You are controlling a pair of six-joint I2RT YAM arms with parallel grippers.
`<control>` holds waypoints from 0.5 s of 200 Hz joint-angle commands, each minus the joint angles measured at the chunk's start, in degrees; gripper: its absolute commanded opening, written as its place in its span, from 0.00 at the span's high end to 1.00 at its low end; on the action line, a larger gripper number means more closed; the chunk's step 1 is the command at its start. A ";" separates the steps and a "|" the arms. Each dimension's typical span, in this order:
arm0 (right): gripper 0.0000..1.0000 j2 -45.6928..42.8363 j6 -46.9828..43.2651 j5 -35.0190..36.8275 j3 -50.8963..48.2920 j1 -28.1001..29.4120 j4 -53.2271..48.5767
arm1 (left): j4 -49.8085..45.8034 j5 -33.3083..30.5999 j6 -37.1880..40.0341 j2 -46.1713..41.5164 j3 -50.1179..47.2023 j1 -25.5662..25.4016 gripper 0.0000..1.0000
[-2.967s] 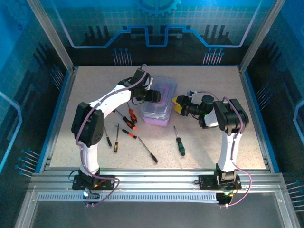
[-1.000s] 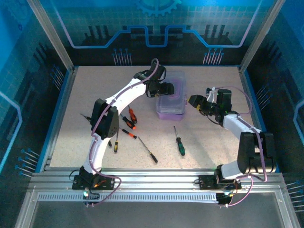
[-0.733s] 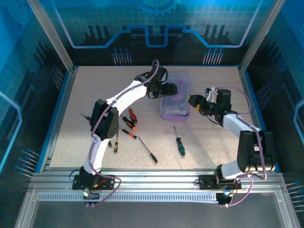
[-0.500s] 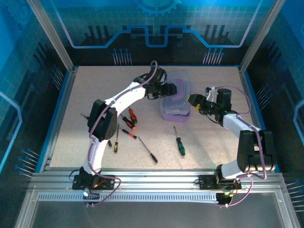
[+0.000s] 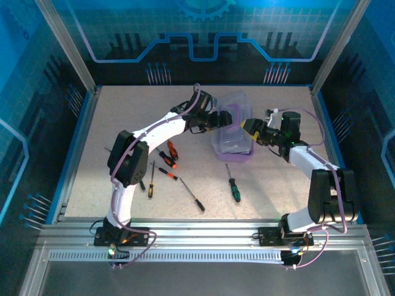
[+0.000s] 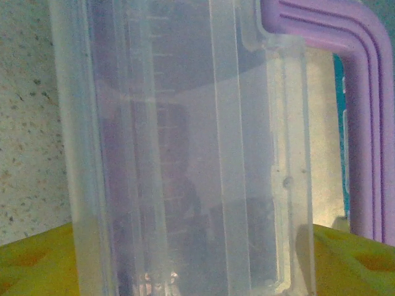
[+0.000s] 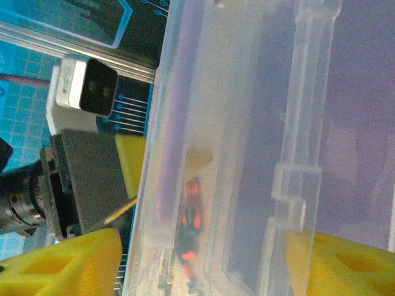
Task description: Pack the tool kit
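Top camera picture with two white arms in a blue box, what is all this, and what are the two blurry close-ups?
Those are two robot arms bolted to a table, seen from above. Each ends in a two-fingered claw. The close-ups come from cameras on the wrists, so each looks past its own yellow fingers at a clear-lidded purple tool case. The right claw is partly open around the case. The left claw straddles it, but whether it squeezes is unclear. On the table lie orange-black screwdrivers and a green-handled screwdriver.
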 commanded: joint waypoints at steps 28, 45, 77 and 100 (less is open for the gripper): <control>0.30 0.51 -1.50 -0.89 4.79 1.72 -1.94 | 0.93 5.90 3.44 -6.49 -4.95 -0.01 0.01; 0.30 0.96 -1.46 -0.58 5.84 2.51 -2.25 | 0.97 5.92 3.78 -8.09 -6.48 1.13 0.01; 0.30 1.13 -3.49 1.05 9.04 4.24 -5.19 | 1.52 8.15 2.50 -10.97 -8.52 3.51 0.01; 0.30 1.57 -3.65 1.60 10.66 5.28 -5.94 | 1.05 5.24 3.19 -13.61 -9.93 4.47 0.01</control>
